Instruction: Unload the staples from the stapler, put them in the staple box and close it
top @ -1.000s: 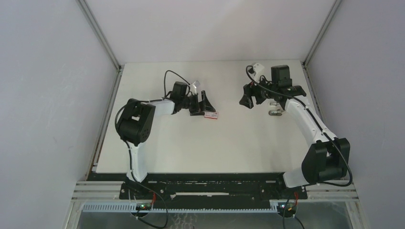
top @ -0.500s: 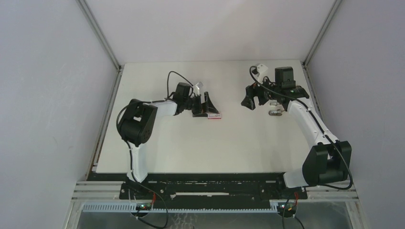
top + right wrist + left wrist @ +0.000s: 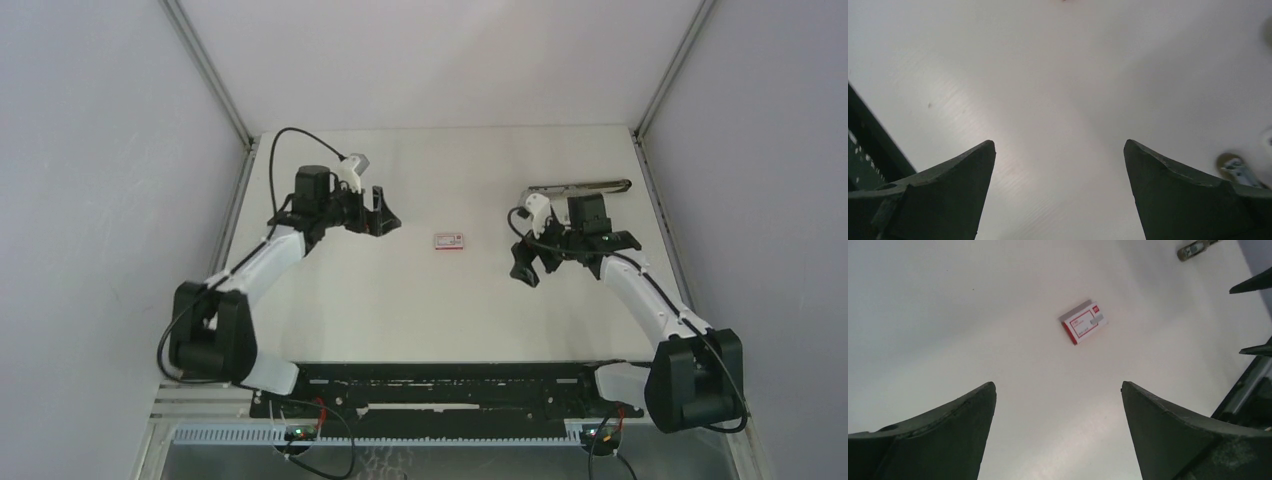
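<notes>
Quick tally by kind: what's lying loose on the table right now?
Red-and-white box: 1
Stapler: 1, lying at the far right
Staple strips: 0 that I can make out; too small to be sure
Small metal pieces: about 2, near the stapler
Total: about 4

- White table (image 3: 470, 310) stretches between the left gripper (image 3: 1058, 390) and the right gripper (image 3: 1059, 150), both with jaws spread wide, nothing in them.
- A small red-and-white box (image 3: 449, 240) lies mid-table in that gap, touching nothing.
- The stapler (image 3: 580, 187) lies along the far right, just beyond the right gripper.
</notes>
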Robot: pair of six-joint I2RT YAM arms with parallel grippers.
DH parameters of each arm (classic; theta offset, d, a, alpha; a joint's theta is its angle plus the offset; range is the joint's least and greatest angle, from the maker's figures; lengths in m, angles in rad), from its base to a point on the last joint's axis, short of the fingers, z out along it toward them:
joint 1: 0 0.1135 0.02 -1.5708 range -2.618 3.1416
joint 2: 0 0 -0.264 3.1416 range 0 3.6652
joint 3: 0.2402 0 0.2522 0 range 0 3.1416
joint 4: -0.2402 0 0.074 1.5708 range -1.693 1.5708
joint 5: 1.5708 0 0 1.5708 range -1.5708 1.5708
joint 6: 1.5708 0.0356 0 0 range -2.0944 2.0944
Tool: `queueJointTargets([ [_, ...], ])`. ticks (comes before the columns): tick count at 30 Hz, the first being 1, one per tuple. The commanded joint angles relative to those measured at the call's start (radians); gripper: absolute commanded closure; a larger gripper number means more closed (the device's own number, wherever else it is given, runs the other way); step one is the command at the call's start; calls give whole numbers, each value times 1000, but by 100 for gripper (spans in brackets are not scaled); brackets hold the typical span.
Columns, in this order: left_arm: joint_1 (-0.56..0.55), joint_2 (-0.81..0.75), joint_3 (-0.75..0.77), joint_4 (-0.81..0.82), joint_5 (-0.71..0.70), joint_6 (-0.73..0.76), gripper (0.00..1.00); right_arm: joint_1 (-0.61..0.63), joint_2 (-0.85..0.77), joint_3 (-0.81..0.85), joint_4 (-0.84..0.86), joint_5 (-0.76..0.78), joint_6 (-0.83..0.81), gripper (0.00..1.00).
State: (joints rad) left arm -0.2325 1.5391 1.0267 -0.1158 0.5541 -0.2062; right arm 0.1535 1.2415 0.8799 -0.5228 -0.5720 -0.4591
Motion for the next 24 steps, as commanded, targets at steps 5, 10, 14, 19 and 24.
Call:
queueJointTargets([
  [5, -12, -429, -279, -123, -187, 419, 0, 92, -166, -192, 18, 30, -114, 0],
  [10, -12, -632, -419, -150, -204, 499, 0, 107, -311, -347, 73, 62, -107, 0],
  [14, -13, -768, -513, -152, -186, 542, 0, 93, -399, -408, 90, 80, -115, 0],
  [19, -12, -900, -593, -182, -101, 623, 0, 42, -469, -415, 73, 29, -121, 0],
  [24, -13, -995, -629, -255, -28, 681, 0, 34, -532, -418, 41, 8, -131, 0],
])
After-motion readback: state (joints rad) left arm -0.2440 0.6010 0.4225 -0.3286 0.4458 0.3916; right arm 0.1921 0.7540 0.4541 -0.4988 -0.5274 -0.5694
